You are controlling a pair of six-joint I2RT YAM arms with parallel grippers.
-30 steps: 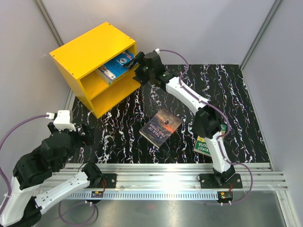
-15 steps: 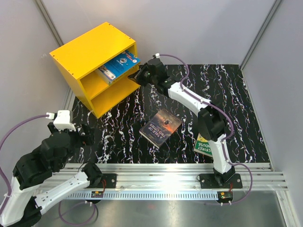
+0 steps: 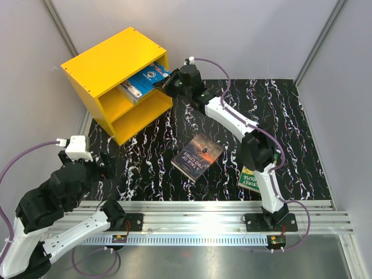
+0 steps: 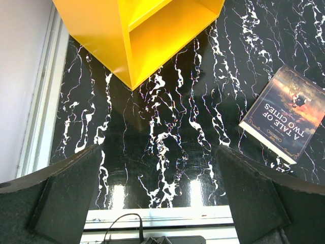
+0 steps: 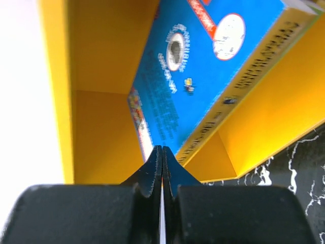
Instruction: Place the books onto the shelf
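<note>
The yellow shelf stands at the back left, its open front facing the table. Blue books lie tilted in its upper compartment, one corner sticking out. My right gripper is shut with nothing between its fingers. Its tips sit at the near edge of the top blue book. The dark book lies flat mid-table, also seen in the left wrist view. The green book lies partly under the right arm. My left gripper hangs open above the table's front left.
The shelf's lower compartment holds nothing that I can see. An aluminium rail runs along the near edge. Grey walls close in the left, back and right sides.
My right gripper has shut at the blue book's protruding corner at the upper compartment. The left arm and the books on the table have not moved.
</note>
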